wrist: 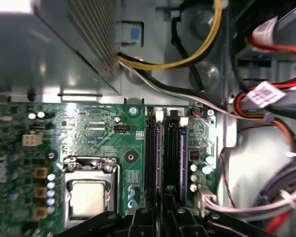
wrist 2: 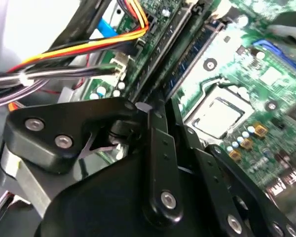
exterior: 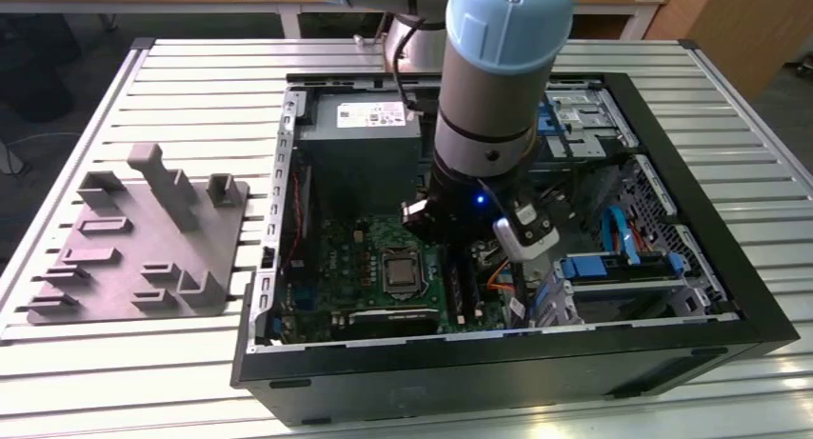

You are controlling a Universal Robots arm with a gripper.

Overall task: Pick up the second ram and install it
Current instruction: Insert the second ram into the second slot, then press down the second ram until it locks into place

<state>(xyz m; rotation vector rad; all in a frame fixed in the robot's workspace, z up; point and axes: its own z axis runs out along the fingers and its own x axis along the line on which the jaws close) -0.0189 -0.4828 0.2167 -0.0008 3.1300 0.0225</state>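
While I hang inside the open PC case [exterior: 763, 315], grey fixture [exterior: 140, 239] sits outside at the exterior view's left, motherboard [exterior: 368, 258] mid-case. My gripper [wrist: 167, 210] is down over the RAM slots; the second ram [wrist: 183, 153] stands in a slot. Jaws: can't tell.

A table [exterior: 152, 382] of pale ribbed metal slats is seen in the exterior view. Two things are carried directly on it. An open black computer case [exterior: 508, 377] is set on the middle and toward the exterior view's right, its open side turned upward. A grey stepped fixture [exterior: 140, 244] is laid flat toward the exterior view's left, just beside the case and apart from it. Bare slats are visible around both.
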